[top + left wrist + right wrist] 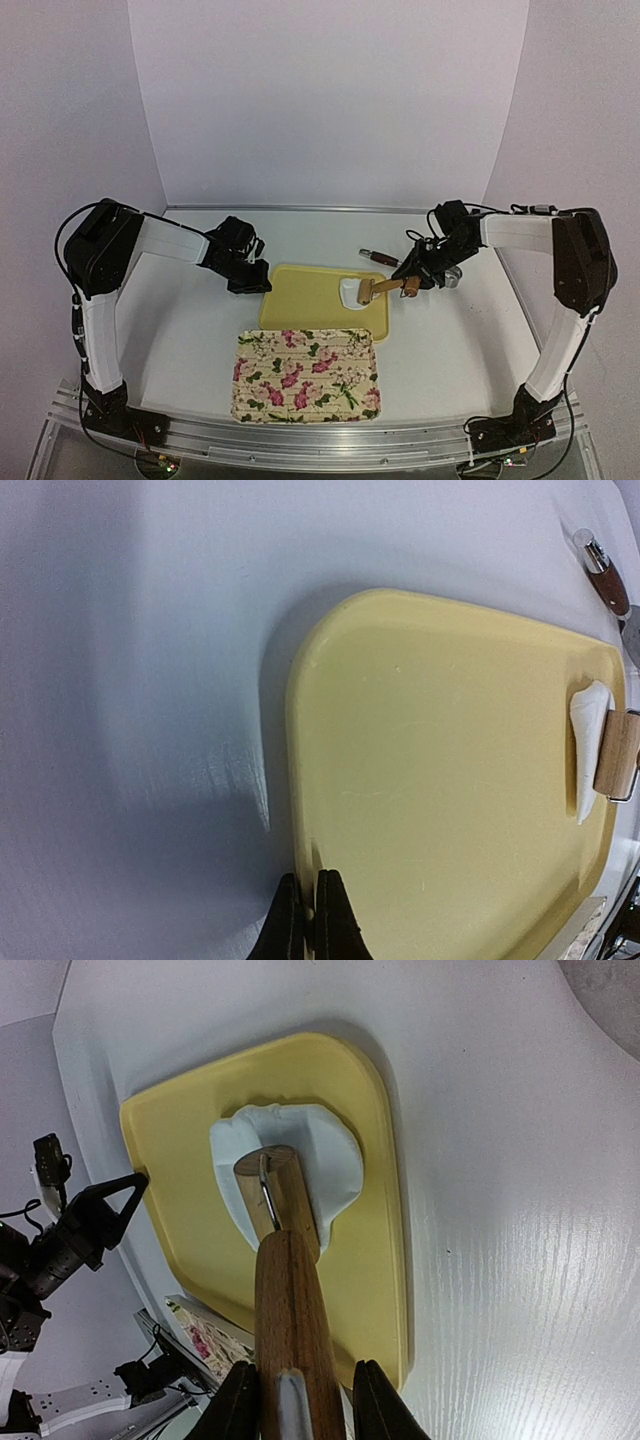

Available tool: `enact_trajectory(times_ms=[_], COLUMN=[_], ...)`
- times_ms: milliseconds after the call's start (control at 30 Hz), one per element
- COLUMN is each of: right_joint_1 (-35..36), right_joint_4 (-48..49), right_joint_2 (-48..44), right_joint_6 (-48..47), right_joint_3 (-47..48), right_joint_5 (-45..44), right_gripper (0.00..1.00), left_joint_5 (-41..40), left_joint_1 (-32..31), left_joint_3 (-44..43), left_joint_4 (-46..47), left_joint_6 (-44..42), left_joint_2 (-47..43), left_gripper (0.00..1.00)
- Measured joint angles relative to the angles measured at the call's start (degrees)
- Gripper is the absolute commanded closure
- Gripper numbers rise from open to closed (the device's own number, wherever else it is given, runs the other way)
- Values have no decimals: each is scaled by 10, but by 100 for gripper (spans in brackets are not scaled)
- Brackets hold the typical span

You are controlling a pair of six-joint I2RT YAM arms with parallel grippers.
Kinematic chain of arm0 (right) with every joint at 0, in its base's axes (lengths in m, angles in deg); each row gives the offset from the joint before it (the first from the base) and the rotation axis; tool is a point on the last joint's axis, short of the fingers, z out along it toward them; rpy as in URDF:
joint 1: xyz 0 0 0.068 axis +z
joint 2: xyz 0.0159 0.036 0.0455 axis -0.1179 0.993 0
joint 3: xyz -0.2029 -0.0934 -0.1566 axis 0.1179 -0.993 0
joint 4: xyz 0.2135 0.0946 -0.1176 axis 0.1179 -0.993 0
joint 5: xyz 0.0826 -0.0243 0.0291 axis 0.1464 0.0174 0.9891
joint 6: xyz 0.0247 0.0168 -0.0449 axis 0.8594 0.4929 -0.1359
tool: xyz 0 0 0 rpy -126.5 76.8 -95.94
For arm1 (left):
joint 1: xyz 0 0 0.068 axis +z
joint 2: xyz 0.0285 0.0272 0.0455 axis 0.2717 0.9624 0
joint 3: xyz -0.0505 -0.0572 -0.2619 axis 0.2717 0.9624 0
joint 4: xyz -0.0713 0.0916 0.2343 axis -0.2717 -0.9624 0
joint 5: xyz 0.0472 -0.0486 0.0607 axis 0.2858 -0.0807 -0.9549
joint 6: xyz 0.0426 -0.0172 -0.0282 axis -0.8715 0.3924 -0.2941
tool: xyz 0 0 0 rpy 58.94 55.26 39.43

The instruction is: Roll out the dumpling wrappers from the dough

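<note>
A yellow board lies mid-table with a flattened, irregular piece of white dough near its right end. My right gripper is shut on the wooden handle of a small rolling pin. The pin's roller head rests on the dough. My left gripper is shut on the board's left rim. In the left wrist view the dough and the roller head show at the board's far end. No dumpling wrappers are in view.
A floral tray lies just in front of the yellow board, its corner also in the right wrist view. A brown-handled tool lies on the table behind the board's right end. White walls stand at the back and sides.
</note>
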Motion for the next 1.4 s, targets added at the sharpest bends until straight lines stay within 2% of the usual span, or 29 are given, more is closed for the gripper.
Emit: enact_trajectory(times_ms=[733,1400], right_joint_1=[-5,-19], right_joint_4=[-7,-56], right_joint_2=[-15,-27], right_joint_6=[-7,-12], right_joint_3=[-15,-11], right_joint_5=[-10,-22], right_gripper=[100,100], left_joint_5=[0,-1], left_joint_1=[-2,-2], left_joint_3=[10,10], left_joint_4=[5,4], left_joint_6=[0,0], left_joint_2=[-6,-6], left_gripper=[100,100])
